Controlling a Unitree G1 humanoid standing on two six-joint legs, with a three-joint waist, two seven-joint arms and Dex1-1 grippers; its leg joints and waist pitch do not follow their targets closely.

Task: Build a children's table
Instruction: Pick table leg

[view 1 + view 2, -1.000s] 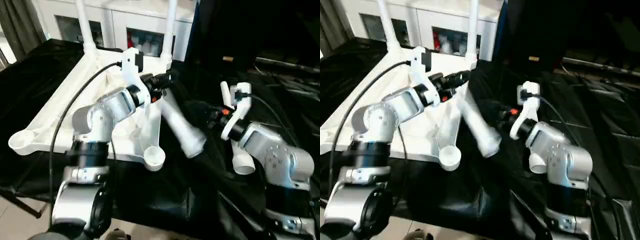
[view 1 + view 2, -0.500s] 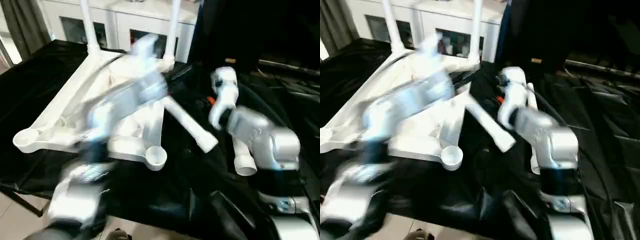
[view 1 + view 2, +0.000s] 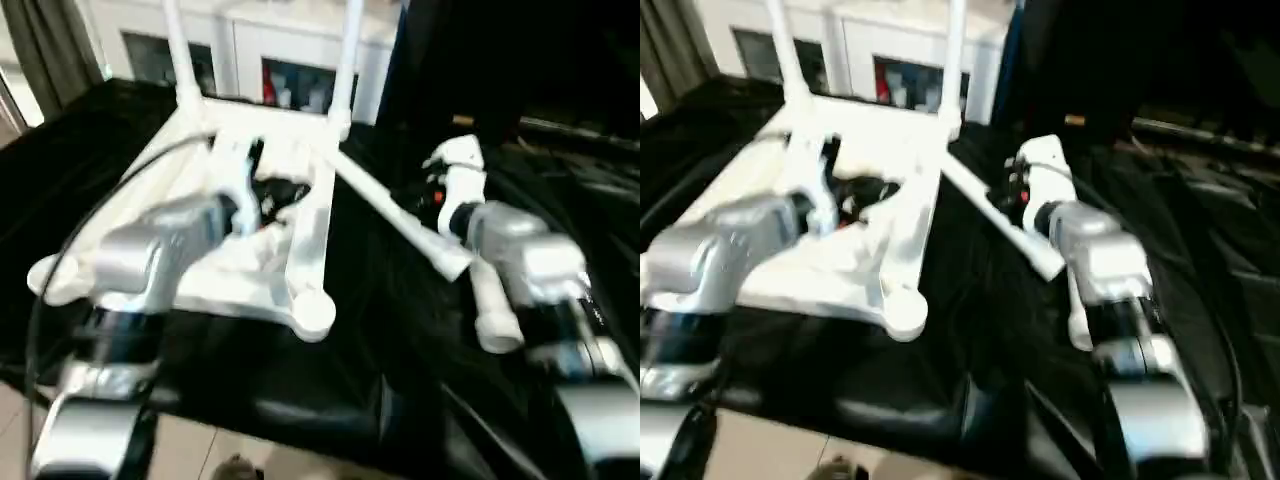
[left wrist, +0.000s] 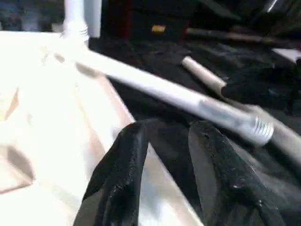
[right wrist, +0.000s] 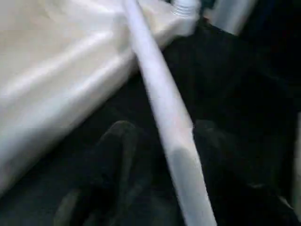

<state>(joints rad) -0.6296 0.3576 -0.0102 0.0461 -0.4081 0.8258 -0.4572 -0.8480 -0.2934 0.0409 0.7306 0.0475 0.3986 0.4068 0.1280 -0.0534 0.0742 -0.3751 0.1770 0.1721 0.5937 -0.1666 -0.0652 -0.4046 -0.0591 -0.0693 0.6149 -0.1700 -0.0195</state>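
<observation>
The white tabletop (image 3: 303, 262) lies upside down on black cloth, with two legs (image 3: 347, 60) standing upright in its far corner sockets. A third loose leg (image 3: 400, 220) slants from the far right corner toward my right arm, threaded end (image 4: 263, 129) outward. My left gripper (image 3: 275, 195) hovers over the ribbed underside, open and empty (image 4: 167, 129). My right gripper (image 3: 432, 190) is at the loose leg, its fingers (image 5: 113, 141) spread on either side of the leg without closing on it. Another leg (image 3: 490, 305) lies on the cloth by my right forearm.
A white glass-door cabinet (image 3: 290, 70) stands behind the table. Rumpled black cloth (image 3: 360, 340) covers the work surface, whose front edge drops to the floor (image 3: 200, 450). Dark clutter lies at the far right (image 3: 570, 140).
My left gripper has let go of the loose leg's upper end and drawn back over the tabletop. The leg now slants lower. My right gripper has opened around it. The camera has shifted.
</observation>
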